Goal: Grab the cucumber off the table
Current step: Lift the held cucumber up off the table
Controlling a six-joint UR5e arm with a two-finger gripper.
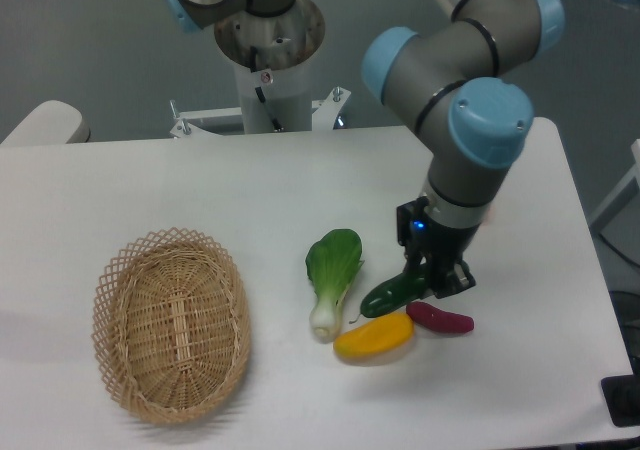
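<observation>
A grey-blue wall and floor lie behind the large white table point(250, 200), whose rounded corner shows at the far right. No brand, label or writing can be read anywhere; the only marking is a small red-and-white sticker on the arm's white pedestal point(268, 85) at the table's far edge, too small to make out.

Taking the wicker basket point(172, 322) as the landmark: it sits at the left of the table, an oval woven bowl with an open lattice rim, nothing showing inside it. To the right of the basket, apart from it, lies the bok choy point(332, 278), light green leaves toward the far side and white stalk toward the near edge. Further right of the basket, just beyond the bok choy's stalk, the yellow fruit point(373, 337) lies near the front. Just behind the yellow fruit is the cucumber point(393, 293), dark green and glossy, held up off the table and angled up toward the right. The gripper point(437, 278) is at the cucumber's right end, its dark fingers holding that end. Right of the yellow fruit, under the gripper, lies the small purple vegetable point(440, 319). The grey arm point(470, 120) with blue joint caps rises above, farthest from the basket.
</observation>
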